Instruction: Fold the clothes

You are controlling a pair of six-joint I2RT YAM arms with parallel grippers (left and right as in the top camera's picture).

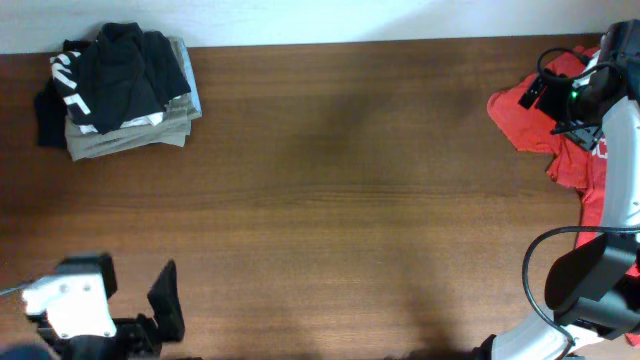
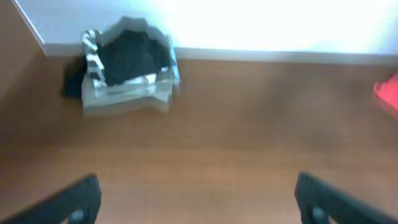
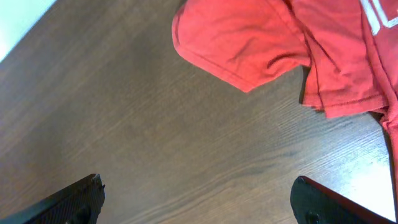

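A black T-shirt (image 1: 125, 58) lies bunched on top of a stack of folded garments at the far left corner of the table; it also shows, blurred, in the left wrist view (image 2: 129, 57). My left gripper (image 1: 160, 310) is at the near left edge, far from the stack, open and empty over bare wood (image 2: 199, 208). My right gripper (image 1: 545, 90) is at the far right, over the edge of a red T-shirt, open and empty (image 3: 199, 202).
The red T-shirt with white lettering (image 1: 560, 130) lies crumpled at the far right edge (image 3: 249, 43). Under the black shirt are folded khaki and white garments (image 1: 130, 135) and a black piece with white lettering (image 1: 68, 85). The wooden table (image 1: 340, 190) ends at a white wall behind.
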